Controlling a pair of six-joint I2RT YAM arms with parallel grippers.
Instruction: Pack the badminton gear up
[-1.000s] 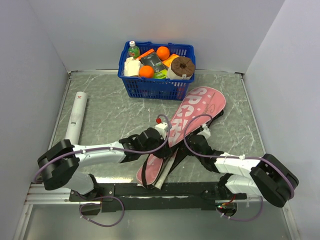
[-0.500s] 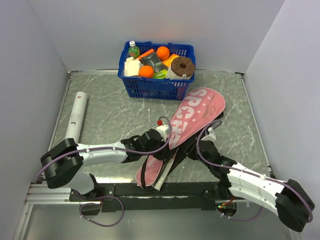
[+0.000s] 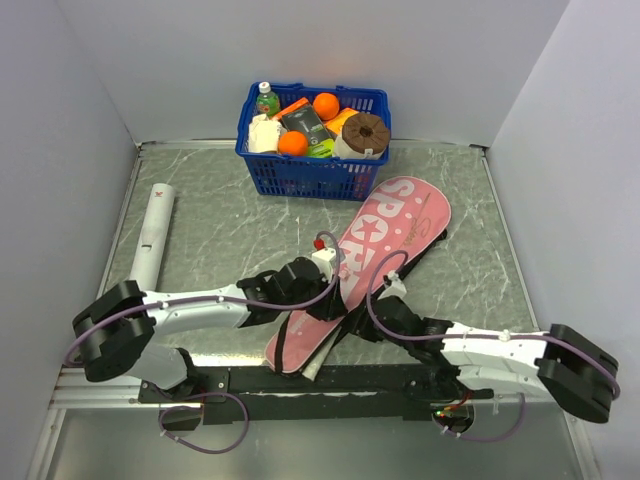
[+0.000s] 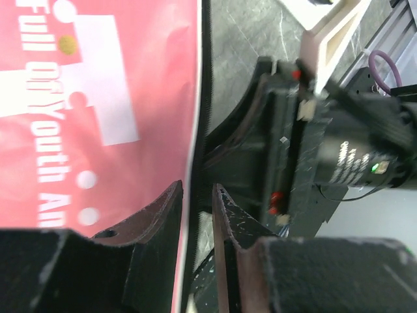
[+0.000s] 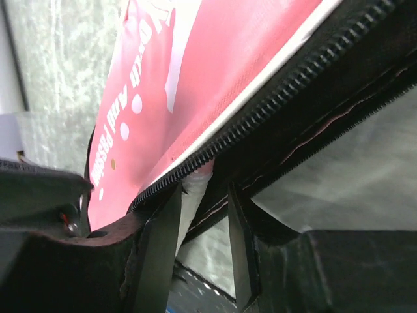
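While the pink "SPORT" cover point(image 3: 388, 232) lies on the tabletop point(image 3: 225, 225), slanting from the middle of the near edge toward the far right with its zip edge raised near the narrow end, you have both arms reaching in low at its narrow near end. Your left fingers point(image 4: 163, 214) come at it from the left side. They stand only a little apart, and the cover's black zip edge runs straight down into the slot between them; you cannot tell from these views whether they are pressing on it. Your right fingers point(image 5: 159, 244) come in from the right side, spread apart with tabletop showing through the gap, their tips just under the cover's open zip edge. Pale racket handles point(image 3: 320, 358) poke out from under the cover's narrow end at the near edge, and the cover's own black side shows along its right side. The long white tube point(image 3: 152, 238) lies by itself along the left edge, well apart from the right arm. The blue basket point(image 3: 300, 180) of groceries sits at the middle of the far edge, just beside the cover's wide end.
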